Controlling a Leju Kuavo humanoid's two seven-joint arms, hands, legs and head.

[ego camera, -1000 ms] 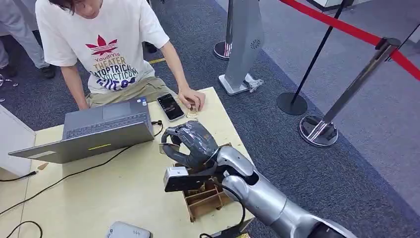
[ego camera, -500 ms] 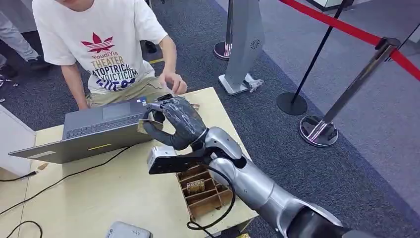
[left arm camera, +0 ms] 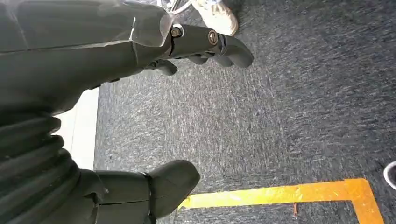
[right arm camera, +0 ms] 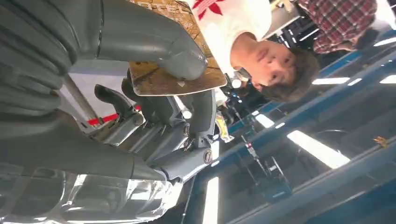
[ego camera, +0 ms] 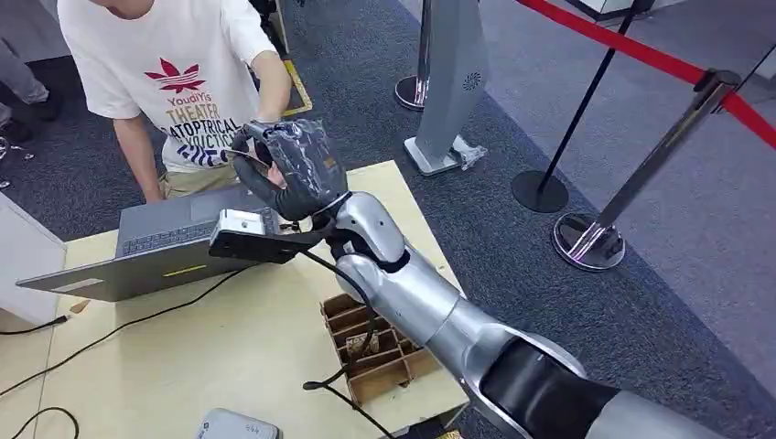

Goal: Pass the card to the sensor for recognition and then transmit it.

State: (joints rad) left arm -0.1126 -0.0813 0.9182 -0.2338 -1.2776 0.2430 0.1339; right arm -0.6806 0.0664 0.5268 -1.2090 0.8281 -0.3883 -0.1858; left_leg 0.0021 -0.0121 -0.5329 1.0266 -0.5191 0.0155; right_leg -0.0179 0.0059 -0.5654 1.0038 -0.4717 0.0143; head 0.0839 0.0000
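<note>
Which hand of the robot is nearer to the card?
Right. The right hand pinches the card itself; the left hand hangs over the carpet, with no card near.

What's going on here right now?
The right hand is raised over the laptop, holding the brown card under its thumb and out toward a person in a white T-shirt, whose hand is right at it. The left hand hangs empty over carpet.

I see a pale tabletop [ego camera: 229,347] carrying an open grey laptop [ego camera: 165,242], a wooden compartment box [ego camera: 371,352], black cables [ego camera: 110,334] and a grey device [ego camera: 236,426] at its near edge.
</note>
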